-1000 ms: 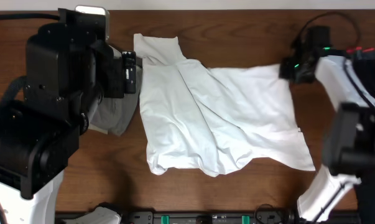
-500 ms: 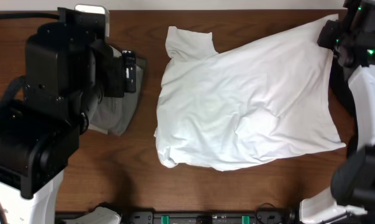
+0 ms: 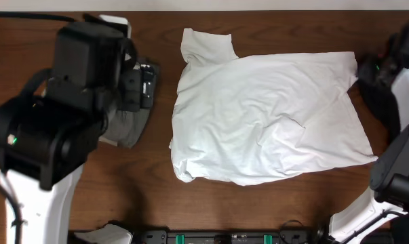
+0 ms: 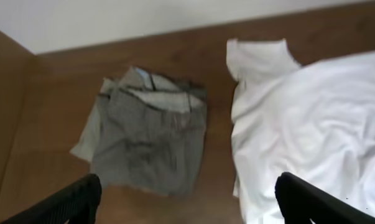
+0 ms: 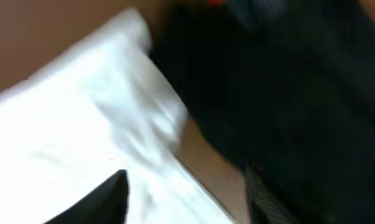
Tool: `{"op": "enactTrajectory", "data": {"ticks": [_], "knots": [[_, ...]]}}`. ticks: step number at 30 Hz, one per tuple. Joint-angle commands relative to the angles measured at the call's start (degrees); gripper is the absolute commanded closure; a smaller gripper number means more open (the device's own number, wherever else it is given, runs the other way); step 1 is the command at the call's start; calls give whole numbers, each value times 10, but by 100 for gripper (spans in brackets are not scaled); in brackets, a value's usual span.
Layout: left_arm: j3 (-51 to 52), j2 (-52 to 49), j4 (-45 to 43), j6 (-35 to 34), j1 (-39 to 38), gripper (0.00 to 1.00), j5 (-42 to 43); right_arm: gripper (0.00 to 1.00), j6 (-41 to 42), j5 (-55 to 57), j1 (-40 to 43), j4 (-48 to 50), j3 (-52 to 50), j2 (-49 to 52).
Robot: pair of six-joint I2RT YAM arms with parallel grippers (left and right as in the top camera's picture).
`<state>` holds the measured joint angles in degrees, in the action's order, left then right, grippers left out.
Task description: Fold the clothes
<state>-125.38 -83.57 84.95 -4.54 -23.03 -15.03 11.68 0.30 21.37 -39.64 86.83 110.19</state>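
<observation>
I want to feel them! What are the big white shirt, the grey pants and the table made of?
The white T-shirt looks like soft, matte cotton knit: it drapes in loose wrinkles. The grey trousers seem a thicker woven cloth, holding flatter folds. The table looks like brown wood or wood-look laminate, with faint grain.

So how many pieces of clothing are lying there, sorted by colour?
White: 1, the T-shirt
Grey: 1, the trousers
Black: 1, a dark garment beside the shirt's corner, too blurred to be sure what it is
Total: 3
</observation>
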Motion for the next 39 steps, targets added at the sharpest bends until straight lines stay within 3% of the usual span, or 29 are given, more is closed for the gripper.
{"op": "enactTrajectory", "data": {"ticks": [1,3,6,16,21,25,27,33,35,39], "knots": [[-4,-19,16,-7,1,9,42,52,26,-13,21,-27,-6,5],[-3,-30,23,-7,1,9,80,67,36,-7,31,-33,-14,16],[12,-50,33,-7,1,9,118,78,55,23,54,-37,-19,45],[40,-113,47,16,1,9,118,98,68,41,178,-48,-19,133],[40,-125,36,19,1,9,118,99,91,75,243,-66,-10,111],[40,-126,12,19,1,9,119,97,80,-49,273,-55,-7,55],[40,-126,-4,19,1,9,119,91,49,-137,273,-44,-7,27],[40,-136,-40,19,1,9,144,77,0,-248,205,-62,-7,-16],[40,-144,-41,19,1,9,145,77,-13,-241,168,-74,-8,-13],[40,-156,-38,19,1,9,159,88,-13,-209,93,-77,-14,3]]}}
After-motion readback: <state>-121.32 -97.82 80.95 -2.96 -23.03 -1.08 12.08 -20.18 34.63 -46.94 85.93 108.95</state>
